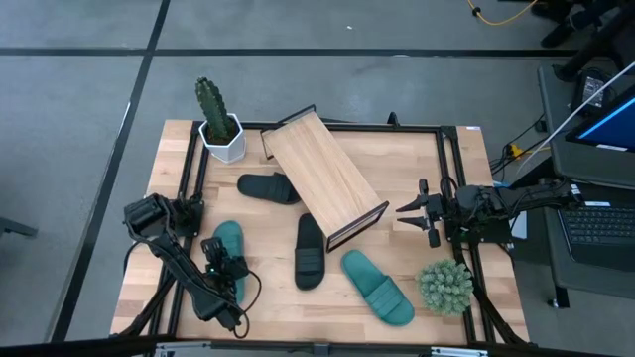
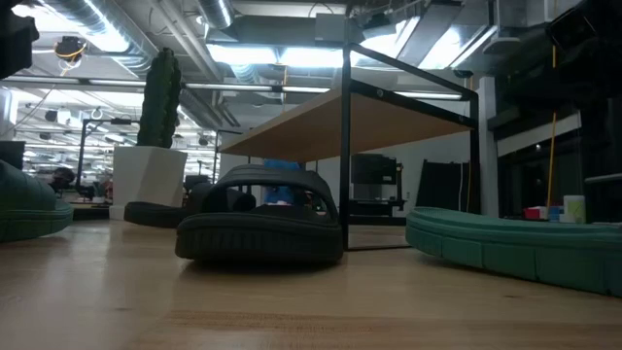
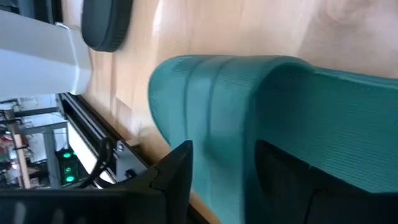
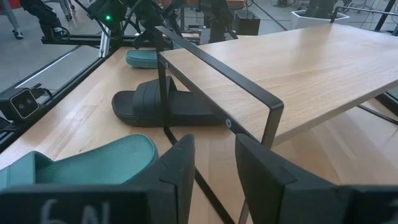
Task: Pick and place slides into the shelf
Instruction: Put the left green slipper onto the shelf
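The shelf stands slanted across the middle of the table, its plank top on a thin black frame. One black slide lies at its left side and another black slide on its near side. A teal slide lies near the front right. The second teal slide lies front left on its sole, with my left gripper down on it and closing on it. My right gripper hovers open off the shelf's right end, touching nothing. My left gripper is closing on the teal slide's long side edge with its two fingers. One finger is outside the edge and the other is over the slide. It comes from above, and the slide lies flat on the table.
A cactus in a white pot stands at the far left corner beside the shelf. A small round green plant sits at the front right, close to the right arm. Black rails frame the table's edges. Bare wood shows between the slides and the front edge.
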You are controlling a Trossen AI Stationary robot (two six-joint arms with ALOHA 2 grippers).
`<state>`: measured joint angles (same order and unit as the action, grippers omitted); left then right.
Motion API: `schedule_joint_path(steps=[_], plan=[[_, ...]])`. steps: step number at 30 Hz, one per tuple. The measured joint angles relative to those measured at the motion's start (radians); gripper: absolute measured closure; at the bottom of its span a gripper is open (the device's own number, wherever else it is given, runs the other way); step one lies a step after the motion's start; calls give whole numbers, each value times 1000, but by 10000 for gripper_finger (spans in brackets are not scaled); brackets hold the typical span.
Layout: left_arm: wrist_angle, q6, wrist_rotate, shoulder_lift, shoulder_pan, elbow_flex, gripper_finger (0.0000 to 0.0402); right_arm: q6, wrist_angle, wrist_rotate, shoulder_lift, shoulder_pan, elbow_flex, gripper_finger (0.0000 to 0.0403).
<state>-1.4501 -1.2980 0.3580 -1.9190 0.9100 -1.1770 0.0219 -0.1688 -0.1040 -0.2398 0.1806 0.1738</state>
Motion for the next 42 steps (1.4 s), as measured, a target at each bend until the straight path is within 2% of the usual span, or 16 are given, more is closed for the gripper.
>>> schedule_joint_path(steps=[4,20,29,42], plan=[[-1,0,-41,0,0,0,271,0,0,0,0,0,0,286],[-2,-10,-35,0,0,0,333,0,0,0,0,0,0,286],[-46,-159,28,0,0,0,390,3,0,0,0,0,0,286],[-68,-169,55,2,0,-18,398,4,0,0,0,0,0,286]])
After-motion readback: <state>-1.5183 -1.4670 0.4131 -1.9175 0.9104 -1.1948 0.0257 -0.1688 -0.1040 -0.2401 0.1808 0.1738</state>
